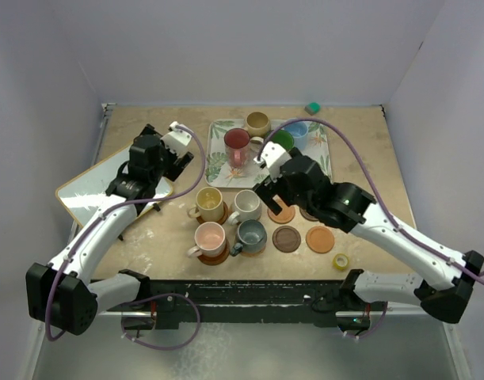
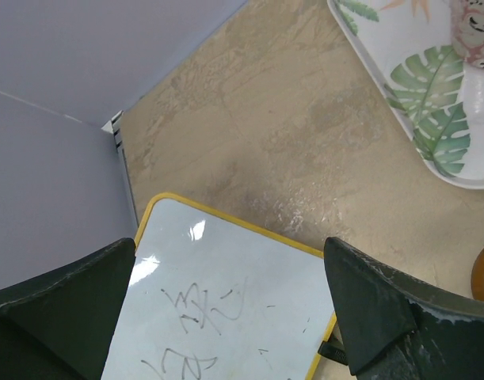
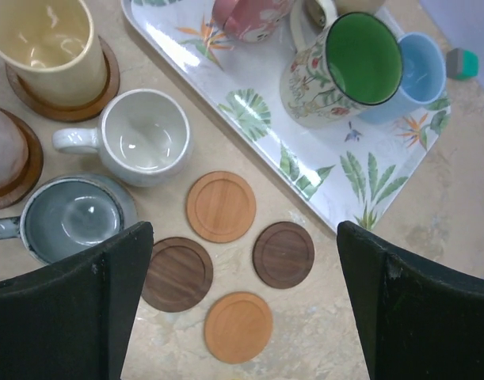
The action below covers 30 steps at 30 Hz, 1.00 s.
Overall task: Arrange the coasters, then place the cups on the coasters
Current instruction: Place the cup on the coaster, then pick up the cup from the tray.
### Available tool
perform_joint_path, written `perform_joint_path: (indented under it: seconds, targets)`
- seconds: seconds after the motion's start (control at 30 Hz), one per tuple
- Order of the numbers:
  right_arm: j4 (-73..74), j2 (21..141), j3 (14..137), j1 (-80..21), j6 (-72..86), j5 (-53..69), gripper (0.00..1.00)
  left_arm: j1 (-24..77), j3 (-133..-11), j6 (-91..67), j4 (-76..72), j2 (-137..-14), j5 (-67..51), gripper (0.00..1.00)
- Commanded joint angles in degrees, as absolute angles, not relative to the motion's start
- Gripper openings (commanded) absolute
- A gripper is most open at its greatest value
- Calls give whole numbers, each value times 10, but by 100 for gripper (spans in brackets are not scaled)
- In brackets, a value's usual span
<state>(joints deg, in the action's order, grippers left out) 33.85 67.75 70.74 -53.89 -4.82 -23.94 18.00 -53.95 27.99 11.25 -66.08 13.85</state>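
Top view: four cups [image 1: 210,236] grouped on the worktop [image 1: 146,229], four more on the tray [image 1: 218,158]; bare coasters [image 1: 287,238] just right of the group. Left wrist: left fingers [image 2: 59,309] spread wide, empty, over a whiteboard [image 2: 226,317]. Right wrist: right fingers [image 3: 416,309] spread, empty, above the coasters; I'd approach the green cup [image 3: 360,59] by its rim opp. the handle, lift vert.

pincer [image 2: 228,252] spread wide over whiteboard [image 2: 196,273]
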Motion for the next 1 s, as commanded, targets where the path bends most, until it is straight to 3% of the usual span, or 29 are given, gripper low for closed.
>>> perform_joint_path:
  seconds: [0.0, 0.5, 0.97]
  targets:
    - [287, 614, 701, -492, -97, -161, 100, 176, -576, 234, 118, -650, 103, 100]
    - [250, 676, 742, -301, -105, -83, 100, 177, -591, 176, 173, -625, -15, 100]
    - [266, 854, 845, -178, -88, 29, 100, 177, -589, 163, 170, -616, -77, 100]
